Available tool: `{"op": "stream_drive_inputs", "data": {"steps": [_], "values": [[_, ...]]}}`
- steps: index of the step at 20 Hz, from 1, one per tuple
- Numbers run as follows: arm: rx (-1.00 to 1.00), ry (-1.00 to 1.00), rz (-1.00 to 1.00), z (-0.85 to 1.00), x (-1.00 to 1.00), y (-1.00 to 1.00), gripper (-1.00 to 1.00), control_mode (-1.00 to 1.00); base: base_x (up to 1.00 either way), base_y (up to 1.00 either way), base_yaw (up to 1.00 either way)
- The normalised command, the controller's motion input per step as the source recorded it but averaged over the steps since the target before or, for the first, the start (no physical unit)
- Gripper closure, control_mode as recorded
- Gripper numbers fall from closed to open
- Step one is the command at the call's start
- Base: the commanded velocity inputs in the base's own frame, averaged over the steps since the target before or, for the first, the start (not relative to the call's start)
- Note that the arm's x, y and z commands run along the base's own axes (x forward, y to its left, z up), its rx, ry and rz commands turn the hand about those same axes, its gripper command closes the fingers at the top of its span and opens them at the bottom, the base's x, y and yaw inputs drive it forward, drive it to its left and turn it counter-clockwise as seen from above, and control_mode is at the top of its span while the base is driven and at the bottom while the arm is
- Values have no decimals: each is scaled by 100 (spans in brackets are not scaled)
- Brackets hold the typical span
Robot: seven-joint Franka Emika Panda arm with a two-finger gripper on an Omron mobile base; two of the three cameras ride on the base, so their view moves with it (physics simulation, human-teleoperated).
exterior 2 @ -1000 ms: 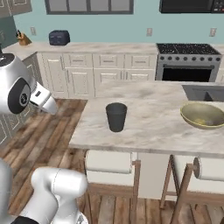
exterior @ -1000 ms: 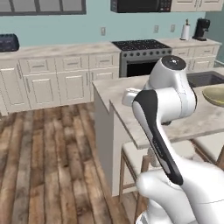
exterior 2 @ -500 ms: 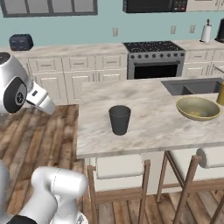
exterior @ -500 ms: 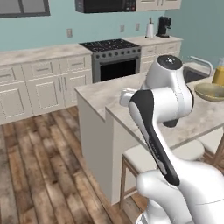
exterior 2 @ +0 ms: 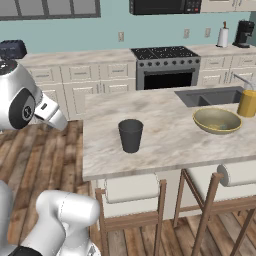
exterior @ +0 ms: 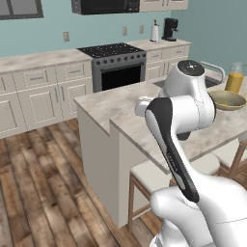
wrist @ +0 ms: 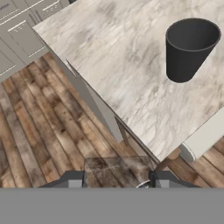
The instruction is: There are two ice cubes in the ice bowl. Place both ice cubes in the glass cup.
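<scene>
Marble-patterned tabletop carries everything in play. The glass cup stands upright and alone near the tabletop's front left part, with bare stone all around it. In the hand view the gripper hangs over the wooden floor off the tabletop's corner, its jaws set apart with nothing between them; the cup lies ahead of the jaws and to their right, well apart from them, and the tabletop's edge runs between the jaws and the cup.

The ice bowl sits far along the tabletop, beyond the cup from the jaws, near the sink. The ice cubes cannot be made out inside it. A tall glass of orange liquid stands just beside the bowl on its far side, close to the faucet.

Two stools are tucked under the tabletop's near edge, below the cup and the bowl. In the left base view the robot's own white arm covers the cup, while the bowl and the orange glass show past it.
</scene>
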Motion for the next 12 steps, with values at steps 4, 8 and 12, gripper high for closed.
{"op": "stream_drive_inputs", "data": {"steps": [4, 8, 12], "values": [[8, 5, 1, 4, 23, -32, 100, -100, 5, -6, 1], [18, 17, 0, 14, 28, -76, 100, -100, 0, 0, 0], [14, 18, -1, 7, 22, -89, 100, -100, 0, 0, 0]]}}
